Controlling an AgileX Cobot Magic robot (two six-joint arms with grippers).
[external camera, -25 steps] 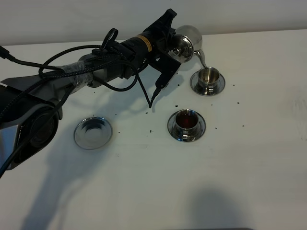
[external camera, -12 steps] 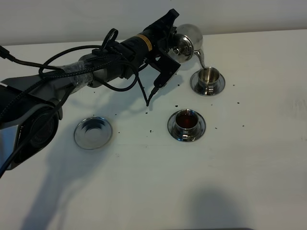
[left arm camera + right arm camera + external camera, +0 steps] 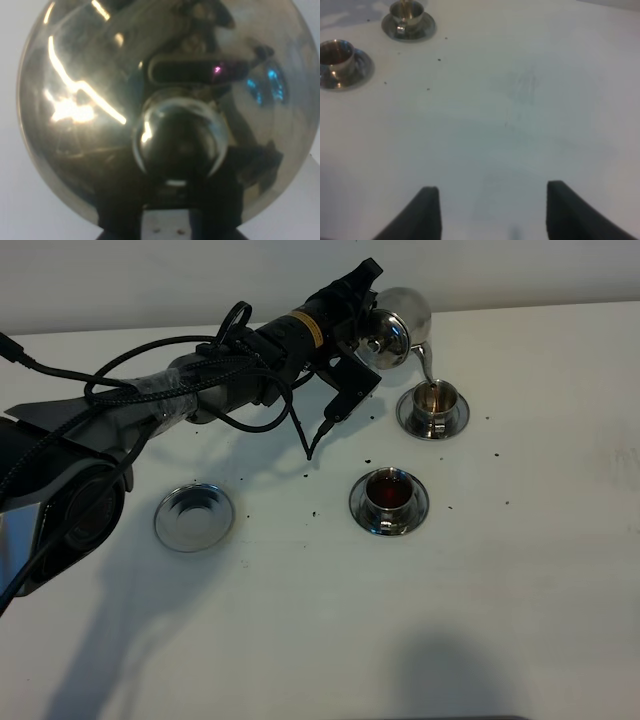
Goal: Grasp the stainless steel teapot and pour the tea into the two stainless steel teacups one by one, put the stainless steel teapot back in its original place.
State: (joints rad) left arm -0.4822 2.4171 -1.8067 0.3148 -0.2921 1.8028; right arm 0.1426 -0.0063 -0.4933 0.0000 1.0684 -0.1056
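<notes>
Shiny teapot [image 3: 398,315] aloft, tipped, spout down over far cup [image 3: 433,400] on saucer [image 3: 459,416]. Dark tea fills near cup [image 3: 389,490] on matching saucer [image 3: 417,508]. Well apart at left, bare saucer [image 3: 194,517] lies flat.

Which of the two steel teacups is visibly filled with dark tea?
The front shiny steel teacup, away from the spout; the rear teacup sits under the steel teapot's spout.

Left arm [image 3: 200,385] stretched far forward, left claw [image 3: 362,328] clamped tight, right claw [image 3: 491,200] fingers spread apart.
</notes>
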